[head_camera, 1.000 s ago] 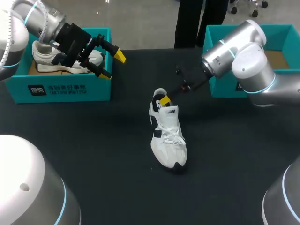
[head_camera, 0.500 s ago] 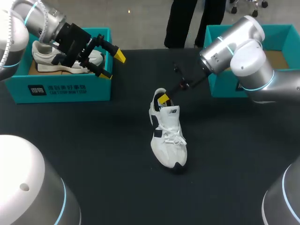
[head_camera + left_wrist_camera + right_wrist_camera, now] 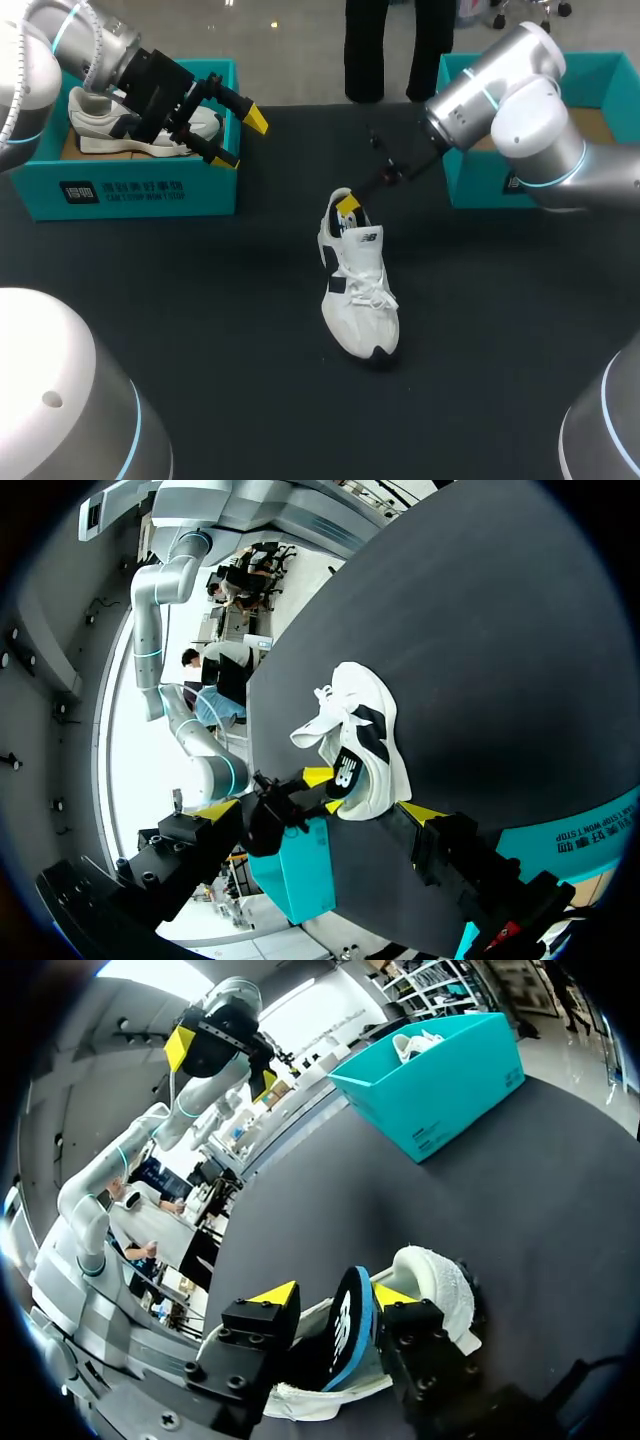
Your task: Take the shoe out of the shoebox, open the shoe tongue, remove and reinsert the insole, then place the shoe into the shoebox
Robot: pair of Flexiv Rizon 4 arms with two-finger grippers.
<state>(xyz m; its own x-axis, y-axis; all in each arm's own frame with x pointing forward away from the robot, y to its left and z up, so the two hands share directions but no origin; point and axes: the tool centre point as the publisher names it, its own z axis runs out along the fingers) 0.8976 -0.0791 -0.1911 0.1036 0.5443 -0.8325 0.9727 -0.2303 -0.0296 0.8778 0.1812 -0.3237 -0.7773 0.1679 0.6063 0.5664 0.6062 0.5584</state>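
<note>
A black table [image 3: 200, 300] is seen, with a teal shoebox [image 3: 130, 190] at its left far side and a second teal box [image 3: 478, 188] at the right far side. In the left box a second shoe [image 3: 110, 125] is laid.

The white shoe [image 3: 360, 290] is placed upright on its sole near the middle of the table, outside both boxes. Its long axis runs from the far side to the near side; the toe is pointed toward the robot and a little to the right, the heel away.

The right gripper [image 3: 335, 1295] is set over the heel opening and is about half open. A dark piece with a blue edge [image 3: 345, 1335] – tongue or insole, it cannot be told – stands between the fingers, and a gap is seen at one side.

The left gripper [image 3: 243, 138] is held wide open above the left box – nothing is in it.
</note>
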